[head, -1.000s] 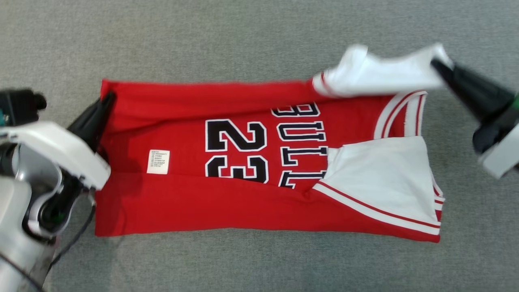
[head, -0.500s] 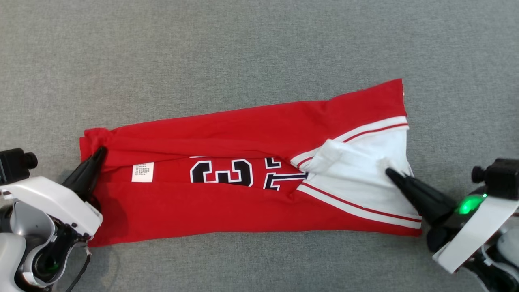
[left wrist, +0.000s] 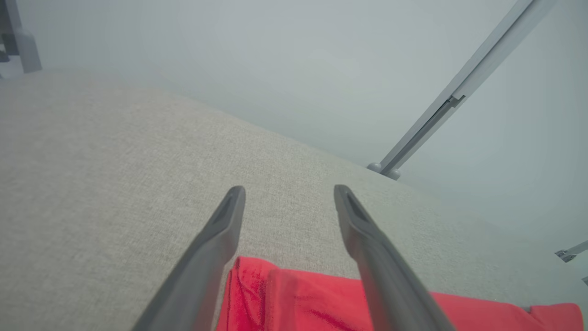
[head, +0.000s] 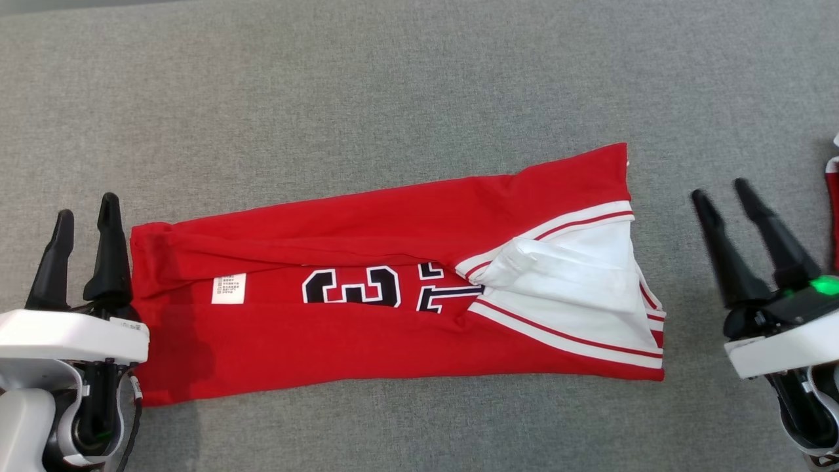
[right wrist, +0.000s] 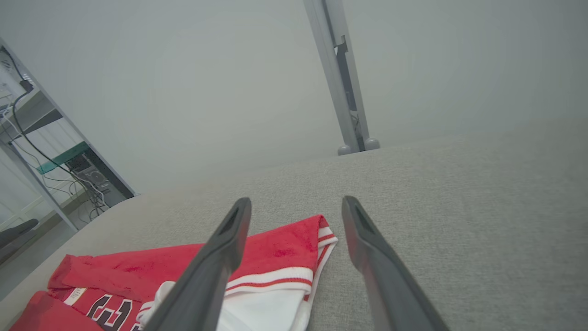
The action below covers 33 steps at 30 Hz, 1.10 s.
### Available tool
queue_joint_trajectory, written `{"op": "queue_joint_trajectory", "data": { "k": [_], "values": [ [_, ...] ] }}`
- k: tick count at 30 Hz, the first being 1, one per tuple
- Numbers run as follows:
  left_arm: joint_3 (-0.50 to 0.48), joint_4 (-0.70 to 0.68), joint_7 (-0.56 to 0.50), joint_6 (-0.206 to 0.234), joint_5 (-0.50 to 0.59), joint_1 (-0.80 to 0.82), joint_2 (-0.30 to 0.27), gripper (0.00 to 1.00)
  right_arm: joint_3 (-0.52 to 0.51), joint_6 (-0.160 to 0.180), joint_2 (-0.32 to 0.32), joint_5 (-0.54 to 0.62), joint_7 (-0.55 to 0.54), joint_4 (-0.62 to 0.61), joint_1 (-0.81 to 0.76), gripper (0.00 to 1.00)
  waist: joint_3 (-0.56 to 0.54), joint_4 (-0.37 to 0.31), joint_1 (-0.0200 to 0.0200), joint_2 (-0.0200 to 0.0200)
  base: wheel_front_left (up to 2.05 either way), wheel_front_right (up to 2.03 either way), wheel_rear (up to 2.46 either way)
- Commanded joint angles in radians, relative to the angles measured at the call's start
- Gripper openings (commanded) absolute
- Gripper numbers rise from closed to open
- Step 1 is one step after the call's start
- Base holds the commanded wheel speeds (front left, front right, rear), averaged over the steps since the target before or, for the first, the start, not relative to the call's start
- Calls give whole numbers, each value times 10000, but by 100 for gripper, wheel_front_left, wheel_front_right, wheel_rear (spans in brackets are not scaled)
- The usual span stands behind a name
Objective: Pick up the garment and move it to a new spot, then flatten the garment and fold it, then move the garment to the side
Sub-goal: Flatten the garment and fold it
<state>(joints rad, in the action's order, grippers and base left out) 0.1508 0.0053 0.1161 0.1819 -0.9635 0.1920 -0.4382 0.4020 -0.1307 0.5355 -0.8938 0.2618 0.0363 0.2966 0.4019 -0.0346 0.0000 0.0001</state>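
Both jaws released jersey (head: 393, 341), drew back: left jaws wide beside hem end, right jaws wide, clear of collar end. Jersey folded lengthwise on grey worktop (head: 393, 85).

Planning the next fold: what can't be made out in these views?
Jersey print: head view, folded-over flaps cover most of it.
Label text: head view, too small.
Red-and-white cloth at right edge: head view, cut off.

One garment (head: 367, 341), two hands — left hand (head: 88, 204), right hand (head: 720, 187)
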Motion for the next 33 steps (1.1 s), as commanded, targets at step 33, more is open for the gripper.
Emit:
{"op": "queue_joint_trajectory", "data": {
  "k": [33],
  "values": [
    [976, -550, 1480, 796, 4588, -438, 652, 100, -3905, -1, -2988, 5736, -325, 307, -1565, 100, -1155, 815, 0, -1, 0, 0, 0]
  ]
}}
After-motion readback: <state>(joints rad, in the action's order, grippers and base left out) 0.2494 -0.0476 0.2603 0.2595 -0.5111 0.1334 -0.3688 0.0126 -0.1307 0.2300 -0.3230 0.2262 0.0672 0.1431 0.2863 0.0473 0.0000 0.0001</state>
